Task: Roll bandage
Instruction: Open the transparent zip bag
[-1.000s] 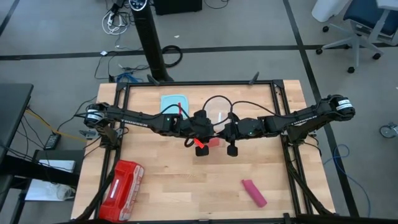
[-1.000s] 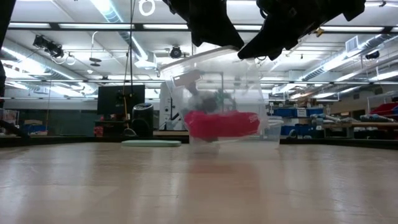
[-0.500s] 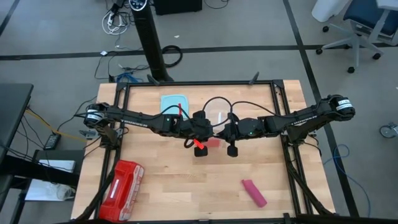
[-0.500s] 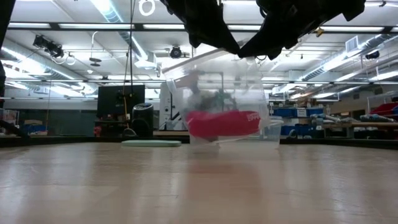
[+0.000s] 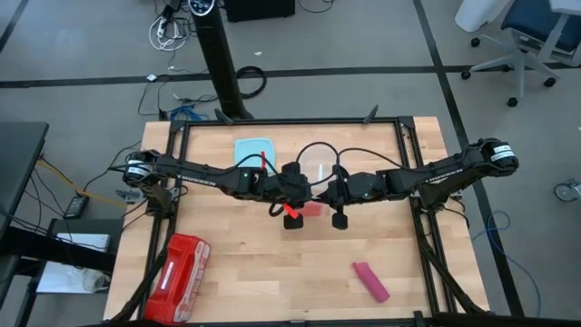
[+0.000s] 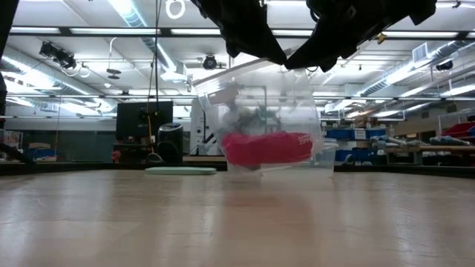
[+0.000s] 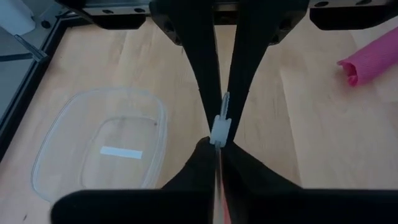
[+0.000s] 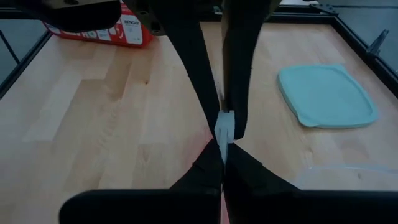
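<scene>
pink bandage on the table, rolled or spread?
Rolled. The bandage lies as a short cylinder near the table's front edge, apart from both arms; the left wrist view shows its rounded end.

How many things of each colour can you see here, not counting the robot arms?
Red: 2, the case and the lump inside the bag
Pink: 1, the bandage roll
See-through: 2, the bag and the tub
Blue-green: 1, the lid
Total: 6
</scene>
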`<state>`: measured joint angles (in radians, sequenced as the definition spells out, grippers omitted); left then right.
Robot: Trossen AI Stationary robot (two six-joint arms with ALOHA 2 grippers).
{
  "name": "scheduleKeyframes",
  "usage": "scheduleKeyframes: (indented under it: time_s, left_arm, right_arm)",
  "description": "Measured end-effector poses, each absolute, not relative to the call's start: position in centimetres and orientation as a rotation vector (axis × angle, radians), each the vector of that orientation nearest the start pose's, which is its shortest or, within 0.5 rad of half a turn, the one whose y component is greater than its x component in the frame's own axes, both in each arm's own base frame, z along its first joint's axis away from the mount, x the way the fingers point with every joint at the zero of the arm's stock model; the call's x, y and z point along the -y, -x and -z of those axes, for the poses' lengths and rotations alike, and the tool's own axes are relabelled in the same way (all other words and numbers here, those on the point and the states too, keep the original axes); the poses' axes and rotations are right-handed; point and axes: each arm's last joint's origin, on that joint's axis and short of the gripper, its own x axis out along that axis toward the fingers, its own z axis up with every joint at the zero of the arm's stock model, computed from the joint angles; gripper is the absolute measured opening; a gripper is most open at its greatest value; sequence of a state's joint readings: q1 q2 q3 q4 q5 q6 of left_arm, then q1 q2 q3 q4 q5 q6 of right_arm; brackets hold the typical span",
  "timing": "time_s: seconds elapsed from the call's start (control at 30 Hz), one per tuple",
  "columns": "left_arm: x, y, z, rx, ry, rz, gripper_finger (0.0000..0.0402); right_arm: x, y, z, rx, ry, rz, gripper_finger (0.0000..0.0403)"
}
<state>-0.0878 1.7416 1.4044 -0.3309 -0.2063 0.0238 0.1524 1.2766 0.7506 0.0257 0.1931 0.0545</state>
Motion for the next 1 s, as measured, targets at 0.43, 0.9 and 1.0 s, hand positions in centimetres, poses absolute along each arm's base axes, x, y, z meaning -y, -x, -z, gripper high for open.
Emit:
scheduleKeyframes:
  time_s: [0.43, 0.9, 1.0]
  left_arm:
    - [3.12, -39.29, -28.34, -0.616, -0.115, -0.089, 0.0095]
    - [3.12, -39.3, -28.36, -0.615, -0.134, -0.081, 0.0063]
    - [3.13, -39.3, -28.36, -0.615, -0.137, -0.078, 0.0043]
  right_arm:
    - [-3.59, -26.77, -23.92, -0.488, 0.033, 0.045, 0.0]
    - [-3.6, -26.82, -24.01, -0.478, 0.034, 0.045, 0.0]
    - [-3.59, -26.82, -24.0, -0.478, 0.034, 0.045, 0.0]
